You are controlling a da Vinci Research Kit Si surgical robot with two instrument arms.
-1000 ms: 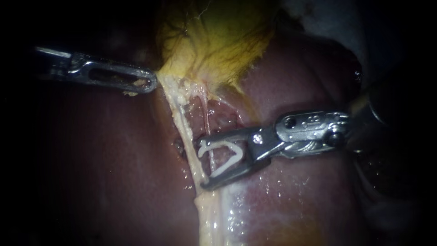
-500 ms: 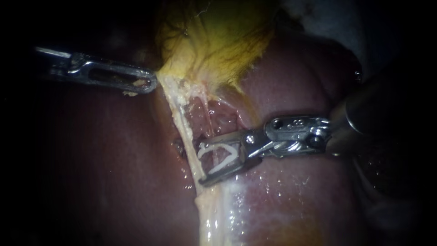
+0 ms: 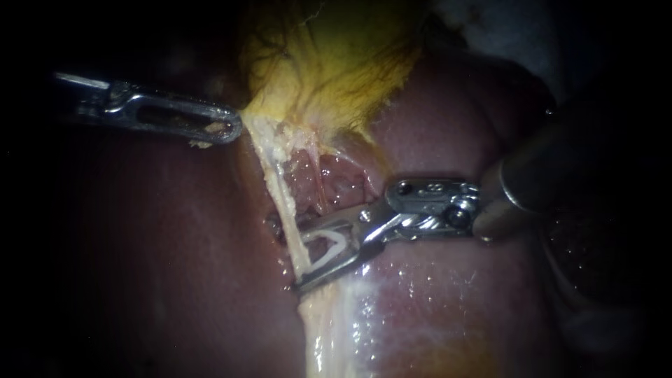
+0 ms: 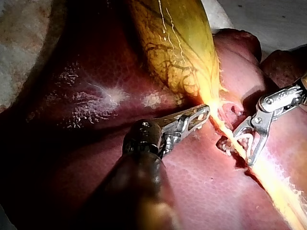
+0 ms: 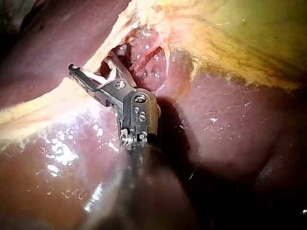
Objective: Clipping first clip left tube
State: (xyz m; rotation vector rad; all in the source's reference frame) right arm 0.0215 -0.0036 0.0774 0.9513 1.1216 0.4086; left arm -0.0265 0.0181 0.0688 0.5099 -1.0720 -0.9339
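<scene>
Left instrument (image 3: pixel 231 129) level, jaws clamped on gallbladder (image 3: pixel 336 63); right instrument (image 3: pixel 299 260) jaws half-closed, holding clip (image 3: pixel 337 241) astride left tube (image 3: pixel 283 192).

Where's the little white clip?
In the endoscope view, the clip sits in the jaws of the right instrument, at the left tube below the gallbladder.

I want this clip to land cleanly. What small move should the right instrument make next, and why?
Probably squeeze the clip shut. The right instrument has the open clip straddling the left tube, which runs between its two arms, while the left instrument holds the gallbladder at its edge.
</scene>
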